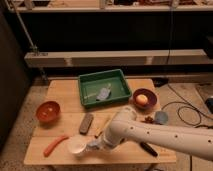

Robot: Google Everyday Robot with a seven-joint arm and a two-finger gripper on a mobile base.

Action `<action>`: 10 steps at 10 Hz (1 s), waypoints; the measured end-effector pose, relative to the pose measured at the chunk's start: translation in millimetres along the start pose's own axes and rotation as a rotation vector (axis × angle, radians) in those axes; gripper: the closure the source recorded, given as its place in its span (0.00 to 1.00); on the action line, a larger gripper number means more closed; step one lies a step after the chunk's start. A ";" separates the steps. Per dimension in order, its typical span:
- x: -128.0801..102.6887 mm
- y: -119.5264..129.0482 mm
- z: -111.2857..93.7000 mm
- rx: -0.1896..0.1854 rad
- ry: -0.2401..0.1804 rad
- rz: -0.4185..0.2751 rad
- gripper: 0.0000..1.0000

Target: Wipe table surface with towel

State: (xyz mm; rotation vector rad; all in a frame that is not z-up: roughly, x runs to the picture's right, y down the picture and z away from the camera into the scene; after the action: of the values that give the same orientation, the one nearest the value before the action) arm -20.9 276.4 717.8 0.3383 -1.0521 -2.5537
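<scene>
The light-wood table (pixel 65 92) fills the middle of the camera view. My white arm reaches in from the lower right, down to the front edge of the table. The gripper (pixel 96 144) sits low above the tabletop, just right of a white cup (pixel 76 146). It is shut on the towel (pixel 91 145), a small pale blue-grey cloth bunched under the fingers. Most of the towel is hidden by the gripper and wrist.
A green tray (pixel 85 80) at the back holds a small blue-grey piece (pixel 103 93). A red bowl (pixel 48 111) stands left, and a brown bowl (pixel 142 98) with an orange ball right. A dark grey block (pixel 86 123), an orange-red stick (pixel 55 145), a small blue-grey cup (pixel 161 117) and a black object (pixel 148 149) lie nearby.
</scene>
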 end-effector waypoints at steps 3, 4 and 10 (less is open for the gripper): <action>-1.1 9.3 2.0 0.016 -0.022 0.037 1.00; -10.3 11.3 11.1 0.023 -0.023 0.058 1.00; -28.5 28.2 24.4 0.015 -0.044 0.130 1.00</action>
State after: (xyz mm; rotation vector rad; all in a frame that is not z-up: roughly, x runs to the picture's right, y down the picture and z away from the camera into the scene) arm 3.1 284.8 757.3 0.2111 -1.0734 -2.4492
